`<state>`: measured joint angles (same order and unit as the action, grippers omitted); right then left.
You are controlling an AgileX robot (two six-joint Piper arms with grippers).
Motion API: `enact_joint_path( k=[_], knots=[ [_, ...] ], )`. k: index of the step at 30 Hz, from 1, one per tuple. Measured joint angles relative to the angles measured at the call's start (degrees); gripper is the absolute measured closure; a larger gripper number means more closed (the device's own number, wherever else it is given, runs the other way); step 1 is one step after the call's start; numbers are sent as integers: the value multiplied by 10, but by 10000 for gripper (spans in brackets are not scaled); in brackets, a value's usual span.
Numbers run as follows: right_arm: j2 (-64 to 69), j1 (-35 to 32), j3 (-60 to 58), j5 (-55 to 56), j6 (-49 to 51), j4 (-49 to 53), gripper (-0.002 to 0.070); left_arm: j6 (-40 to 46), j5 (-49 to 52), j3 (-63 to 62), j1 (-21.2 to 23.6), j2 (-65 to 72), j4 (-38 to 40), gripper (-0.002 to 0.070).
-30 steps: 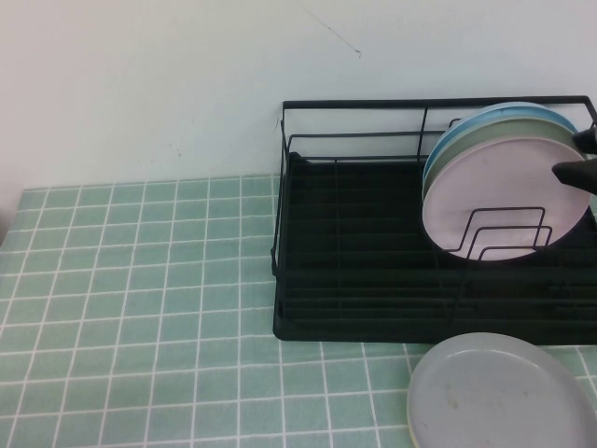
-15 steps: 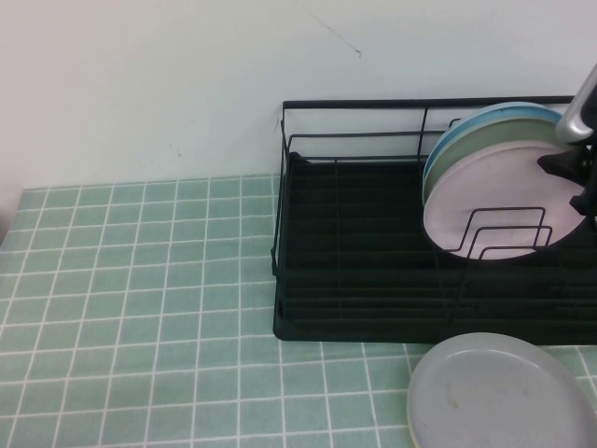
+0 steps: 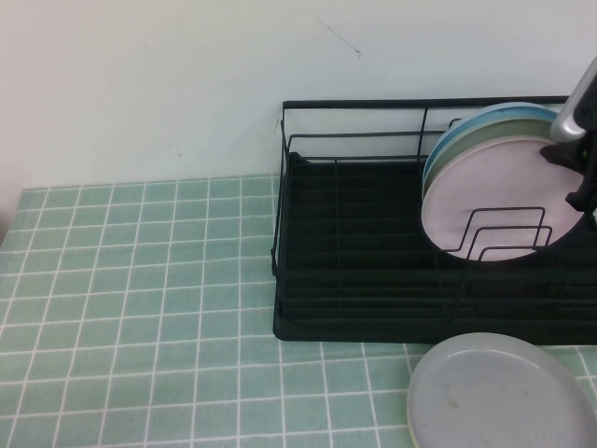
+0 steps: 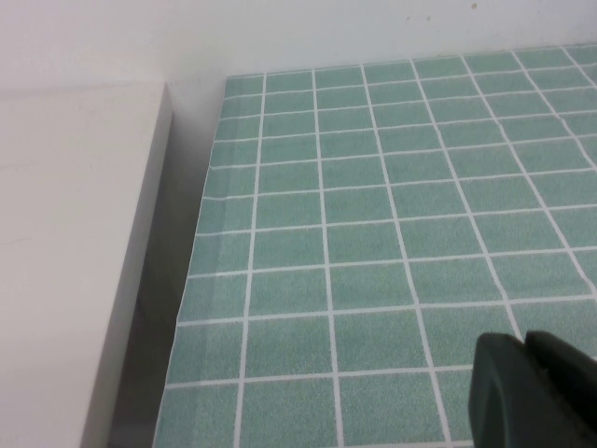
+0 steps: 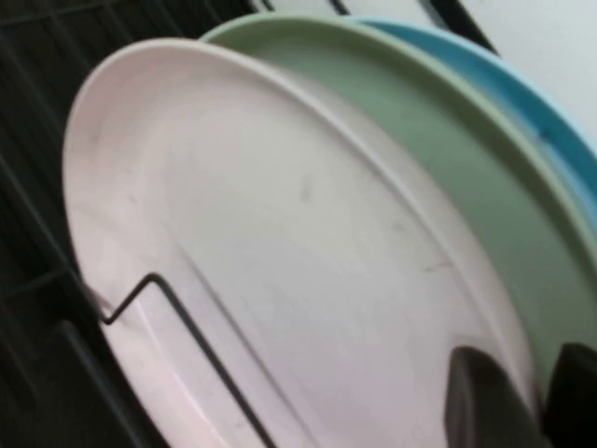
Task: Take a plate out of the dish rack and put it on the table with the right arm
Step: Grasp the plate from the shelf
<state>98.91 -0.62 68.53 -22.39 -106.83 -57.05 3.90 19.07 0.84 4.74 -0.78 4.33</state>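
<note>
The pale pink plate [image 3: 492, 198] stands on edge at the front of a stack in the black wire dish rack [image 3: 354, 252]. A pale green plate [image 3: 466, 140] and a blue plate [image 3: 485, 116] stand behind it. My right gripper [image 3: 580, 173] is at the pink plate's right rim. In the right wrist view the pink plate [image 5: 280, 252] fills the frame. There my right gripper [image 5: 522, 373] is open and straddles the rim, one finger on the plate's face, the other on the green plate's side. My left gripper [image 4: 527, 392] is shut and empty over the tiled table [image 4: 373, 233].
A grey plate [image 3: 499, 392] lies flat on the table [image 3: 140, 299] just in front of the rack's right end. A white wall runs behind the rack. A white block [image 4: 75, 243] borders the table's edge in the left wrist view.
My right arm has swung in from the right edge and come down, so that its gripper sits at the pink plate's right rim. The plates have not moved.
</note>
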Motion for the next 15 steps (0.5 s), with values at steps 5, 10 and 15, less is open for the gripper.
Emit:
enact_joint_path(
  k=[5,10,15],
  knots=[
    [4,0,0,11,-7,-3,615,0,0,0,0,0,0,678],
    [4,0,0,16,-9,-3,644,0,0,0,0,0,0,678],
    [-2,0,0,16,10,-3,645,0,0,0,0,0,0,678]
  ],
)
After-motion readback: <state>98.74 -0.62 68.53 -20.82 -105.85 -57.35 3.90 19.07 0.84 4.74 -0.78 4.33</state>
